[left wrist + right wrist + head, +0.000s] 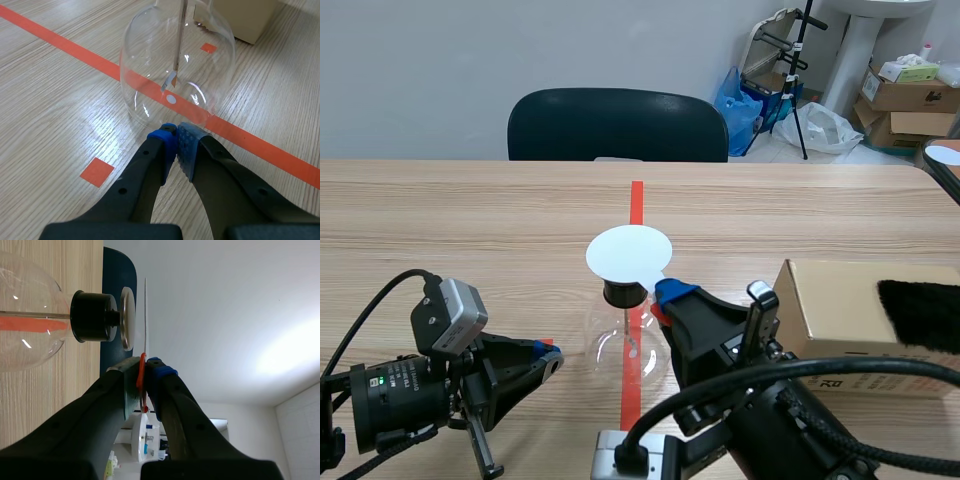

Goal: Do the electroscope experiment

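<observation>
**A:** How far along does the experiment look?

**B:** Around the middle, I'd judge. The electroscope [625, 335] stands upright on the table, its glass bulb on the red tape line. The white disc [628, 253] is already held flat right over its top. In the right wrist view the disc shows edge-on, just off the electroscope's metal cap [128, 318], with a thin gap between them and no contact that I can see. What is left, I think, is to bring the disc to the cap or take it away and watch the foil.

**A:** Does the foil show anything?

**B:** The foil leaf [168, 81] hangs at the end of the rod [179, 35] inside the bulb and sits at a slant. I can't tell whether that is a real deflection.

**A:** And the grippers?

**B:** The right gripper [145, 371] is clamped narrow on a thin orange-red tab [141, 385] at the disc's edge, beside the cap. The left gripper [176, 140] is closed on nothing, pads together, low over the table just to the left of the electroscope's bulb. I can't say whether it touches the glass.

**A:** Anything else nearby?

**B:** A cardboard box [830, 300] stands to the right of the electroscope, with a black fur pad [920, 312] lying on it.
</observation>
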